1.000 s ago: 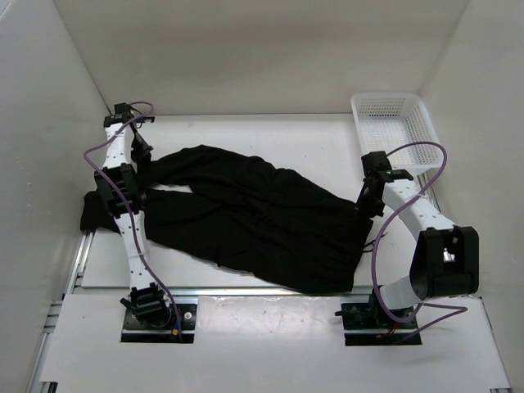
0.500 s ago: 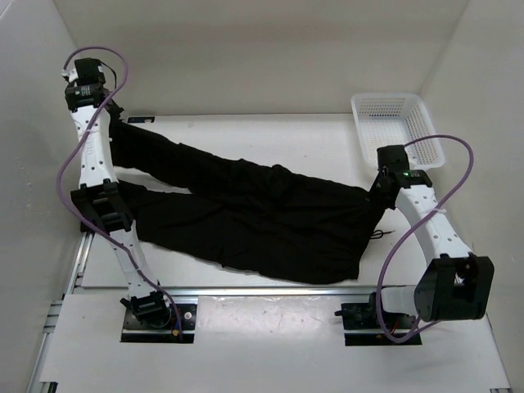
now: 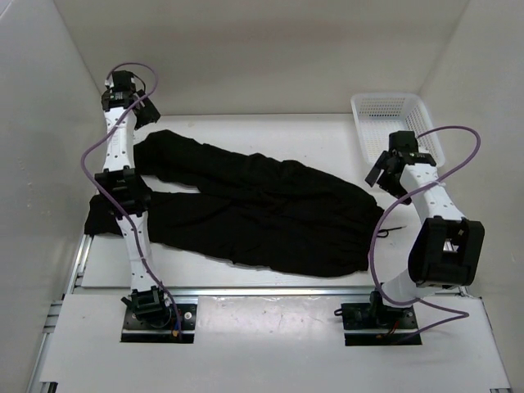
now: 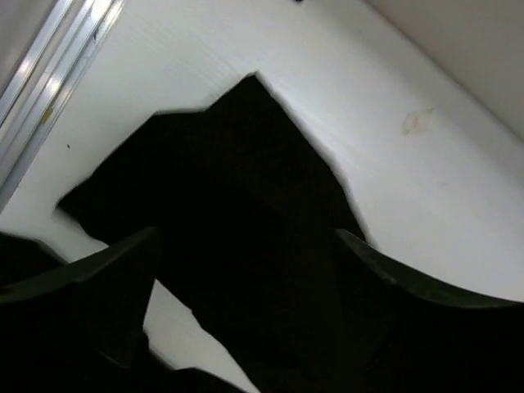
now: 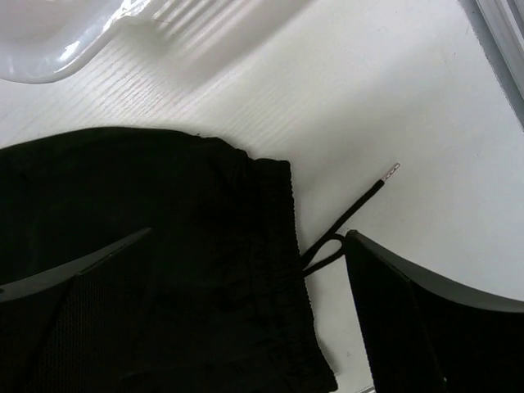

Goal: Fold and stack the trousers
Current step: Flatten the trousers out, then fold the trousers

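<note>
No fold in the trousers (image 3: 262, 217) yet, only spread flat, legs toward 9 o'clock. Both jaws apart, empty.

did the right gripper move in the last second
Yes. The right gripper has moved up the top view, closer to the white basket, and is open over the waist of the trousers.

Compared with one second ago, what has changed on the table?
Both arms pulled the trousers straighter, then let go: the left gripper hangs open above a leg end, the right gripper open above the waistband. The white basket stayed in place.
</note>
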Robot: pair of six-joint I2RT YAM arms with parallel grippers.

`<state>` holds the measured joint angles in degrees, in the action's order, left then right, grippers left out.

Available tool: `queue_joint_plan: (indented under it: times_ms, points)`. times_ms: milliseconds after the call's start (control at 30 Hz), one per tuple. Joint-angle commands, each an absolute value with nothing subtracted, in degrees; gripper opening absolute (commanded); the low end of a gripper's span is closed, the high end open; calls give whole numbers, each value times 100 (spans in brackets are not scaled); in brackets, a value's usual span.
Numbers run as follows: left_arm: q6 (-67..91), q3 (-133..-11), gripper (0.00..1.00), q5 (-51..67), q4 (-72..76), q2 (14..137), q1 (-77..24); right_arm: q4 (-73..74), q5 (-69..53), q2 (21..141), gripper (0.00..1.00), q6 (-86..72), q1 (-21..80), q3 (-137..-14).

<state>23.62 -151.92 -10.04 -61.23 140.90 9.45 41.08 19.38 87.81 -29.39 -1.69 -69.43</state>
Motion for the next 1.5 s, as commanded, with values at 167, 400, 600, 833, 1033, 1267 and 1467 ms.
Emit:
queue_joint_plan:
  times_ms: [167, 400, 600, 833, 1033, 1267, 1467]
  points:
    - [2479, -14250, 100, -1484, -5994, 11973, 1072, 4341, 2170, 7710, 100, -2857, -167, -6953]
    - [2917, -11241, 78, -1696, -5994, 9872, 1283, 4816, 1479, 6198, 100, -2681, -229, -6381]
    - [3471, -8327, 66, -979, -5608, 8518, 1572, 5106, 54, 5090, 87, -2908, -36, -5373]
    - [3349, -6522, 83, -633, -5150, 8427, 1775, 5238, -228, 4911, 65, -3787, 869, -4809]
    - [3559, -6582, 74, -527, -4914, 9491, 1556, 4334, 59, 6246, 60, -4999, 2053, -4342]
    - [3437, -7409, 68, -527, -4913, 10678, 1301, 3789, 527, 7856, 55, -5730, 1961, -4632]
    - [3313, -7874, 71, -589, -4913, 11046, 1011, 3735, 1142, 8350, 63, -5871, 1056, -4694]
